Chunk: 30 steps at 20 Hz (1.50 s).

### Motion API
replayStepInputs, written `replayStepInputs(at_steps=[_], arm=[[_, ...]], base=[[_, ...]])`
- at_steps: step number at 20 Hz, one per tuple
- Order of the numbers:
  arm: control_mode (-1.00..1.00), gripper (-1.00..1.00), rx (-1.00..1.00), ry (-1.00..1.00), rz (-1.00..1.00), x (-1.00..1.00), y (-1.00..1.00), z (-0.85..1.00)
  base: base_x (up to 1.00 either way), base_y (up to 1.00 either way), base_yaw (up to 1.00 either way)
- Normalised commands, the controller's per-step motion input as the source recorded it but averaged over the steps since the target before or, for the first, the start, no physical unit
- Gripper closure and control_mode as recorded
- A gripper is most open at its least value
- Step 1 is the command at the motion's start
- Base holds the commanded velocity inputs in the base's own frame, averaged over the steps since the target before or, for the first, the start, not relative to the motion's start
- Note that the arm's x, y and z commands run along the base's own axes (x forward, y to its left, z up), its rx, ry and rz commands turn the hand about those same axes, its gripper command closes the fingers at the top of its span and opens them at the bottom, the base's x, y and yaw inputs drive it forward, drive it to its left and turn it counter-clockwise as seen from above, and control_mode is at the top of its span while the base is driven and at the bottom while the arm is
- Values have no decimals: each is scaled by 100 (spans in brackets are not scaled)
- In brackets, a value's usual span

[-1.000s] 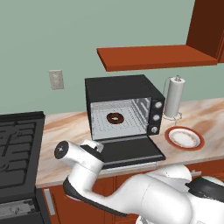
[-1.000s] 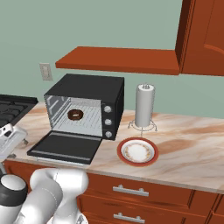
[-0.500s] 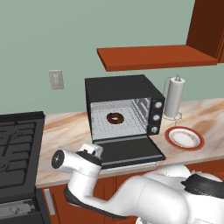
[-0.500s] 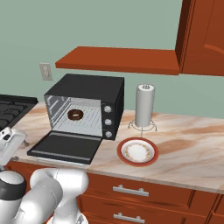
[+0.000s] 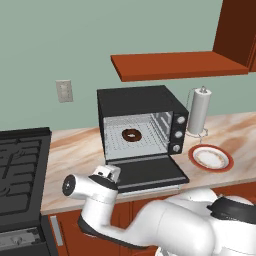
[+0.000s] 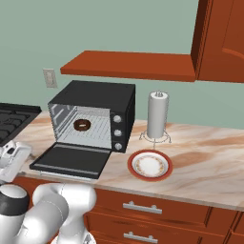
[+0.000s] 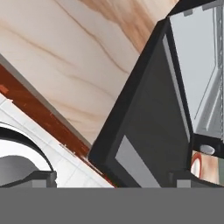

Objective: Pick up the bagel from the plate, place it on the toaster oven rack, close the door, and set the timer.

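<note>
The bagel lies on the toaster oven rack inside the black toaster oven, toward the middle of the wire grid; the door hangs open, folded down flat over the front edge of the marble counter; the gripper sits low at the door's front left corner with its jaws spread wide, holding nothing; the plate stands bare to the oven's right, near the paper-towel roll; the stove lies at the left.
</note>
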Motion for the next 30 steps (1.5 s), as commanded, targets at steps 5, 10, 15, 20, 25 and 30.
replayStepInputs(at_steps=[5,10,15,20,25,30], arm=[[-100,-100,-6,0,0,29,-11,-15],[-100,-100,-7,0,0,19,-11,-18],[-100,-100,-7,0,0,14,-11,-5],[-100,-100,-8,-1,0,13,-14,1],[-100,-100,-8,-4,0,19,-15,12],[-100,-100,-7,-10,2,27,-24,37]], base=[[0,0,0],[0,0,0],[0,0,0],[0,0,0],[0,0,0],[0,0,0]])
